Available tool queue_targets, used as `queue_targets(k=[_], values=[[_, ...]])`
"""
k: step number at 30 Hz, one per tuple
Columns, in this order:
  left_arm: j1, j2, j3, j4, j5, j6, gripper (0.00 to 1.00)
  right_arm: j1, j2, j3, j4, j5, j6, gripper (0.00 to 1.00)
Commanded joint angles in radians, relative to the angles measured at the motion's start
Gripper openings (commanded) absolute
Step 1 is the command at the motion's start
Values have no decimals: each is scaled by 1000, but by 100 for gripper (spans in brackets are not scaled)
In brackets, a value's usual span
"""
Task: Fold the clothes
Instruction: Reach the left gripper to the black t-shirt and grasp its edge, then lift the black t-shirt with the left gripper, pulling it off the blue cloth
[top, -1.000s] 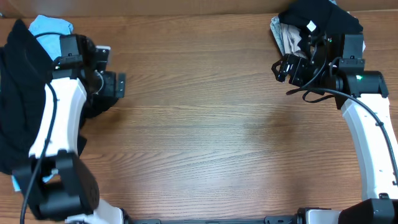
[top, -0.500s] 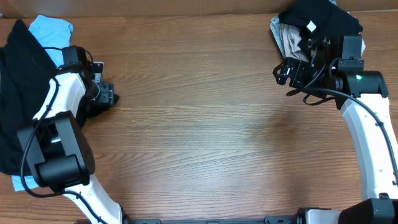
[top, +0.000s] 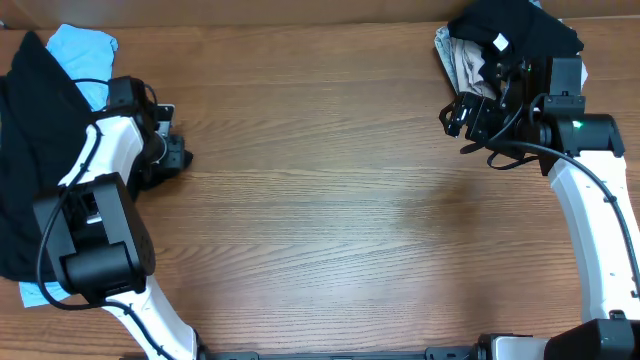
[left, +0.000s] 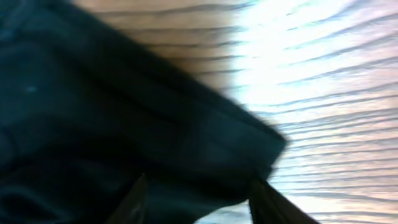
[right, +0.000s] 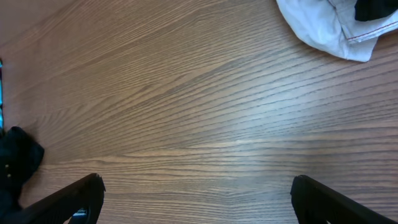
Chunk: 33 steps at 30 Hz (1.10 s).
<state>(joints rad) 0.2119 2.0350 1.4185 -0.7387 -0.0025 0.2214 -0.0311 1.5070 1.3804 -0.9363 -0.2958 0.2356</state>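
Observation:
A large black T-shirt (top: 30, 150) lies crumpled at the table's left edge. In the left wrist view it (left: 93, 112) fills the left side. My left gripper (top: 172, 155) is at the shirt's right edge. Its fingers (left: 202, 202) are open with the fabric's edge lying between them. My right gripper (top: 455, 112) is open and empty above bare wood, fingers wide apart (right: 199, 199). It hangs just in front of a pile of clothes (top: 510, 30) at the back right: a black garment with a white label on top, pale cloth (right: 323, 25) under it.
A light blue garment (top: 85, 45) lies under the black shirt at the back left, and a bit of it shows at the front left (top: 35, 292). The wooden table (top: 330, 200) stretches between the arms.
My left gripper has moved down onto the black shirt's right edge. The right arm has barely moved.

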Motion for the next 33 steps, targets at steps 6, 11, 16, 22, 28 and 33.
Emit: queue_targets(k=[6,11,16,22,28,33], values=[[-54,24,10,29,24,71,60,4,-5,18,-6,10,4,100],[-53,47,9,32,-12,71,59,4,-5,18,-18,10,5,100],[-53,64,9,40,-57,71,60,4,-5,18,-22,10,5,100],[-57,69,10,40,-22,70,28,4,-5,18,-22,10,5,100],[-58,66,28,32,48,59,4,4,-5,18,-19,10,4,100],[-58,59,166,-92,89,23,4,4,-5,18,-16,10,4,100]])
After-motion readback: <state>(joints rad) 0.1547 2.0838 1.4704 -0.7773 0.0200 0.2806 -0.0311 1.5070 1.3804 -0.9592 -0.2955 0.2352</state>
